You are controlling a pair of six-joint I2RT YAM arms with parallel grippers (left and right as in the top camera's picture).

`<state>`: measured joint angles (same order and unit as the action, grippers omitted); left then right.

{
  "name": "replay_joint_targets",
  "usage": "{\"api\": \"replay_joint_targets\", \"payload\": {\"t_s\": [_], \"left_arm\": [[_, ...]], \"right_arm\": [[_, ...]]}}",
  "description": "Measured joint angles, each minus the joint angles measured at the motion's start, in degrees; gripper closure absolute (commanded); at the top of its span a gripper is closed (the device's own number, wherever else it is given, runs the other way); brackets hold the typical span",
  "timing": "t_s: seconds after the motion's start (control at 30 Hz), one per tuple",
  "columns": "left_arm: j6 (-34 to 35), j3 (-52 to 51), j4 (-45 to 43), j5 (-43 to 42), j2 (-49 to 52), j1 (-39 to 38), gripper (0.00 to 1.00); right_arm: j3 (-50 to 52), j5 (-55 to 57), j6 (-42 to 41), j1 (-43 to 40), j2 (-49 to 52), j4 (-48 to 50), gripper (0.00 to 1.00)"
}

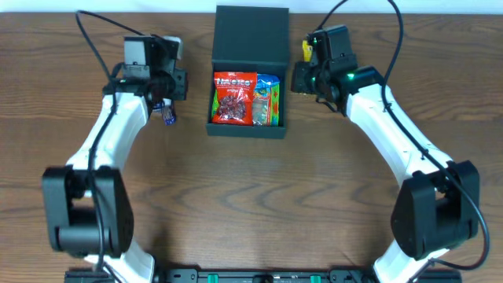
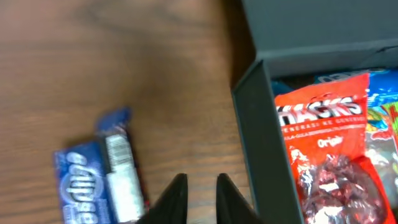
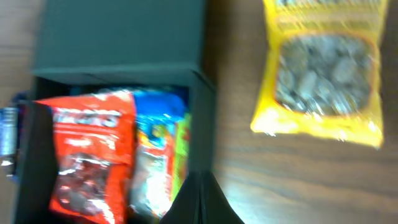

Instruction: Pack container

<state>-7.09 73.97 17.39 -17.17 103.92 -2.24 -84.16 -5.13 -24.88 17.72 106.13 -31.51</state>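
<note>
The dark container [image 1: 248, 129] stands open at the table's back middle, its lid [image 1: 251, 35] flat behind it. Inside lie a red snack packet [image 1: 234, 96] and a blue-green packet [image 1: 268, 98]. My left gripper [image 1: 165, 101] hovers left of the box; in the left wrist view its fingers [image 2: 198, 196] are slightly apart and empty, between a blue gum pack [image 2: 99, 177] and the container's wall [image 2: 255, 124]. My right gripper [image 1: 302, 79] is right of the box; its fingers [image 3: 199, 186] are shut and empty by the wall [image 3: 202, 124]. A yellow packet [image 3: 323, 74] lies beyond.
The blue gum pack [image 1: 168, 116] lies on the wood left of the box. The yellow packet [image 1: 305, 49] lies at the box's right, partly under my right wrist. Cables run from both arms toward the table's back edge.
</note>
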Motion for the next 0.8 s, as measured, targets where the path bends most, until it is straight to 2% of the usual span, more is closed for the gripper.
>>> {"api": "replay_joint_targets", "payload": {"t_s": [0.27, 0.53, 0.8], "left_arm": [[3.15, 0.0, -0.55, -8.07, 5.14, 0.0, 0.94], [8.7, 0.0, -0.2, -13.53, 8.76, 0.0, 0.94], [10.34, 0.0, 6.49, -18.36, 9.88, -0.02, 0.94]], "right_arm": [[0.0, 0.72, -3.1, -0.28, 5.33, -2.93, 0.99], [0.0, -2.49, -4.96, -0.28, 9.79, -1.81, 0.99], [0.0, -5.9, -5.29, -0.28, 10.14, -0.83, 0.99]]}}
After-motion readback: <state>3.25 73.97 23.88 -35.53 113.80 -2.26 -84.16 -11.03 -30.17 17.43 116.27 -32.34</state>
